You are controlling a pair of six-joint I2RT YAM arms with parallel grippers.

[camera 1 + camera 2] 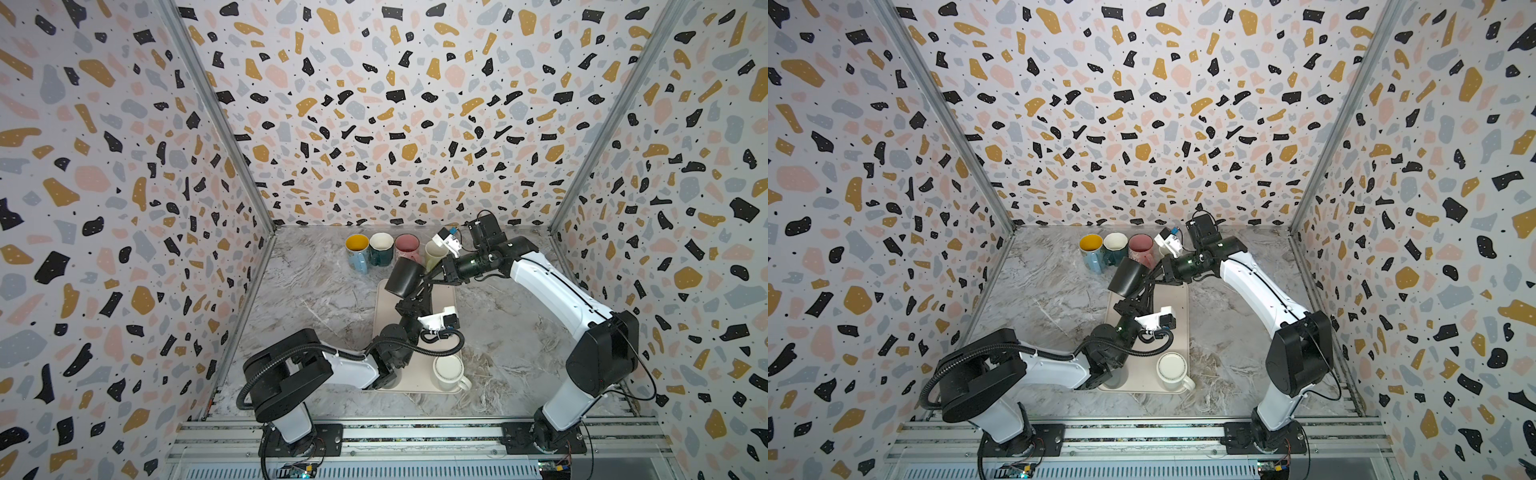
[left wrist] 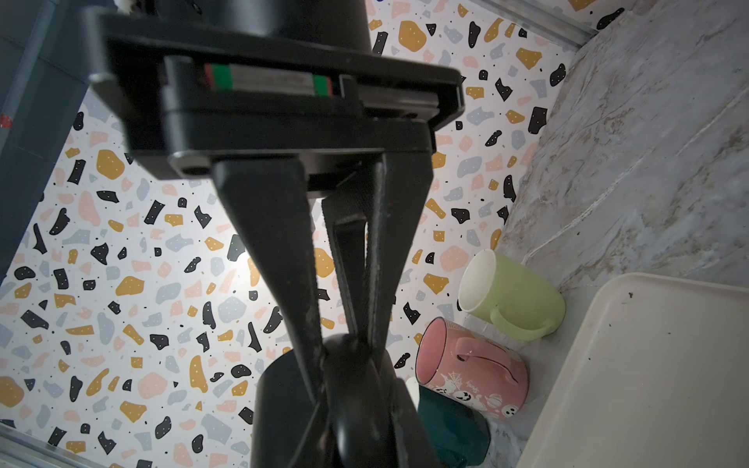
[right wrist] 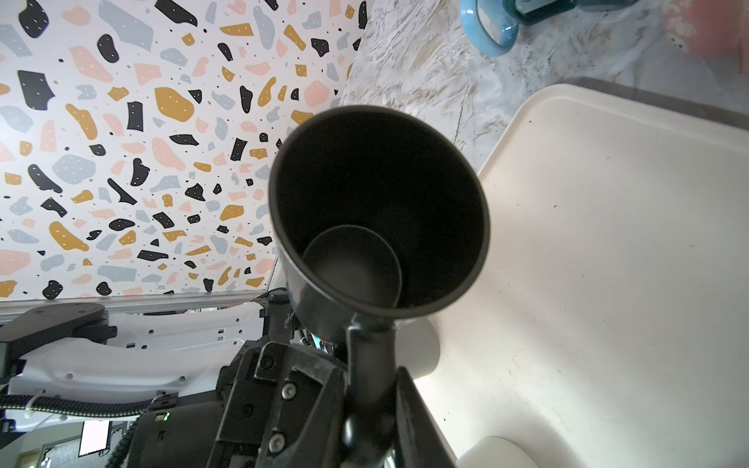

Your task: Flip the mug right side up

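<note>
A black mug (image 1: 405, 276) (image 1: 1128, 276) hangs tilted in the air over the far end of the cream tray (image 1: 444, 299). In the right wrist view I look straight into its open mouth (image 3: 377, 194). My left gripper (image 1: 417, 291) (image 2: 352, 405) reaches up from below and is shut on the mug's handle (image 2: 352, 364). From the right, my right gripper (image 1: 427, 277) (image 3: 369, 405) comes in with its fingers (image 2: 275, 263) pressed on the same handle. Part of the mug's body is hidden behind both sets of fingers.
Several upright mugs stand in a row by the back wall: blue with a yellow inside (image 1: 357, 249), teal (image 1: 381, 247), pink (image 1: 406, 245), light green (image 1: 434, 253). A cream mug (image 1: 449, 372) sits upside down on the tray's near end. Patterned walls close three sides.
</note>
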